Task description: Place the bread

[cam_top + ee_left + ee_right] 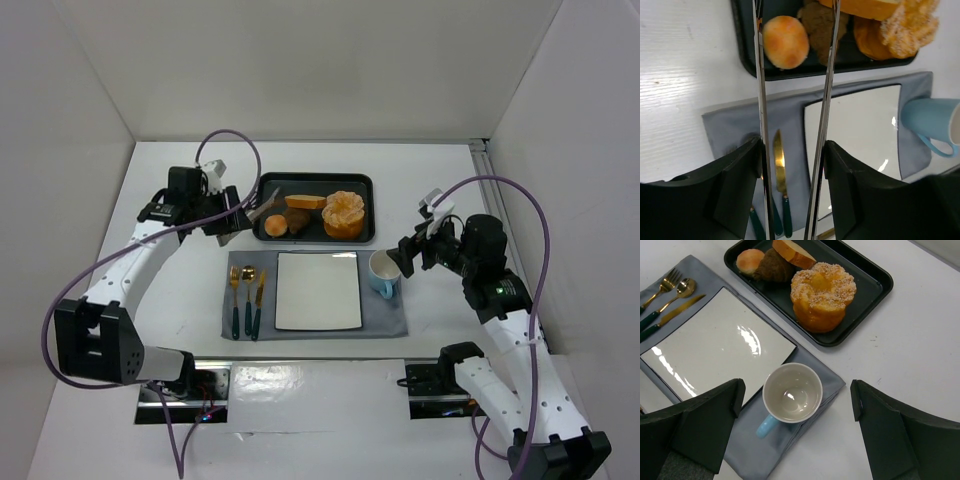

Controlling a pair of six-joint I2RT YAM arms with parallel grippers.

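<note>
Currently clamping a pair of long silver metal tongs (760, 80) between the black fingers of the left gripper (792, 155). Blades standing parted, with nothing showing between them. Tips running out past the top of the left wrist view, so not seeing them there.

Pointing the blades, long axis forward, at the left end of the black rectangular tray (320, 176). Passing over the small round orange roll (786, 41) and the dark brown lump (816, 22).

Finding the bread (343, 215), the tan slice, sitting untouched at the tray's back middle. Lying off to the right of the tong line, not ahead of it.

Judging the coming move as needing a rightward swing of the blades before straddling the slice. Being long, best gripped across its narrow side.

Noting the right gripper (797, 387) hanging spread wide and empty above the pale blue cup (383, 270), beside the white square plate (317, 290). Reckoning both arms about equally near, but only the left carrying the tool.
</note>
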